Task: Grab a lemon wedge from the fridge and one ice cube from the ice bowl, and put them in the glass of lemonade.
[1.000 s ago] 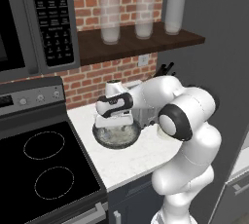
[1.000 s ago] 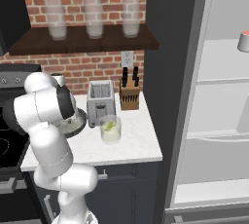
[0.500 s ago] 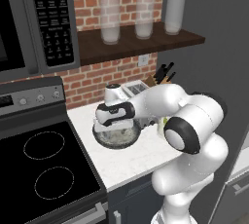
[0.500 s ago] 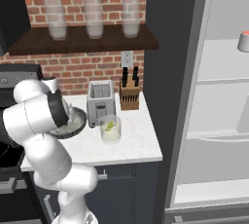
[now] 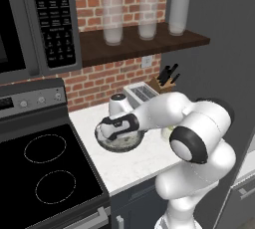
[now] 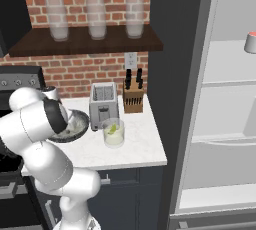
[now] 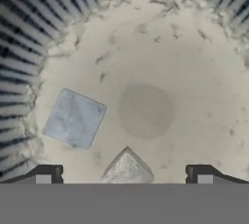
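Hovering over the ice bowl (image 7: 44, 33) with claw (image 7: 124, 174) spread; centring on the cube at six o'clock (image 7: 127, 167) before descending, avoiding its neighbour at nine (image 7: 74, 118).

Kitchen: stove (image 5: 47, 173), fridge (image 6: 220, 99), toaster (image 6: 103, 104)

On the counter (image 6: 142, 146), the ice bowl (image 6: 75, 126) sits left of the glass of lemonade (image 6: 113, 133), toaster (image 6: 102, 101) behind them.
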